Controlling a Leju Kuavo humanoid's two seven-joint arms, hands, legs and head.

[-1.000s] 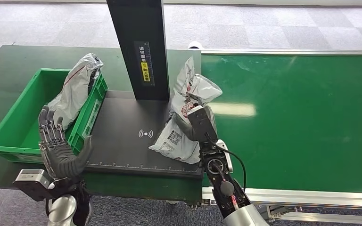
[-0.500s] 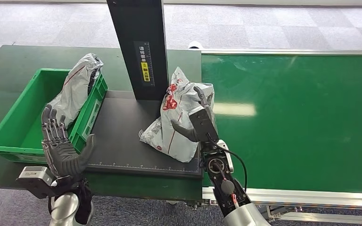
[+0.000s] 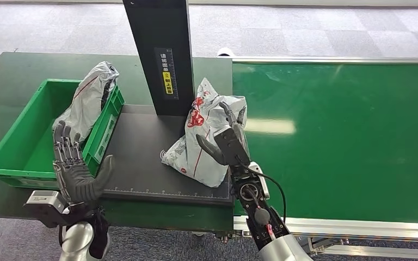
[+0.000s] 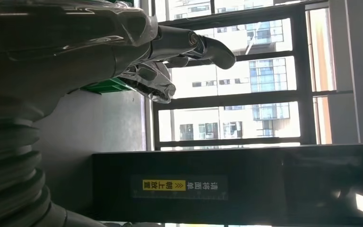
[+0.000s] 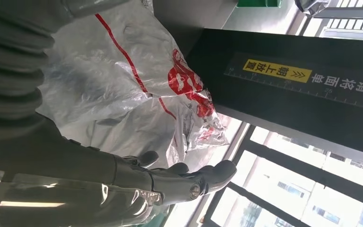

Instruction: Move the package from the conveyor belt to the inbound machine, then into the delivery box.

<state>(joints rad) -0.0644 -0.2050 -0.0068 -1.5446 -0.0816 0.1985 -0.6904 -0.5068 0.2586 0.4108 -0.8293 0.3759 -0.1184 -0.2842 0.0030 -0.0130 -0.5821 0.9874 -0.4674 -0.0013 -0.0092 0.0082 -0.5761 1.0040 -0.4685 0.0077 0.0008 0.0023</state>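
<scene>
- Grey plastic packages, two in all: one package (image 3: 204, 136) lies on the black scanner plate (image 3: 136, 163), the second package (image 3: 87, 103) leans against the far right wall of the green box (image 3: 11, 147).
- One green box, on the left, on the dark table (image 3: 22, 68); one green conveyor belt (image 3: 348, 141), on the right; one black post (image 3: 160, 54) stands at the far edge of the plate.
- On the plate, the package is a crumpled, shiny grey-white bag with red printing and a thin red line, also seen in the right wrist view (image 5: 137, 94). It sits at the plate's right side, just beside the belt edge, near end low and far end bunched up.
- Right hand (image 3: 226, 138) is against the package's right side with fingers spread, thumb apart; whether it actually grips the bag I cannot tell.
- Left hand (image 3: 76, 171) is raised near the box's near right corner, fingers spread wide, holding nothing.
</scene>
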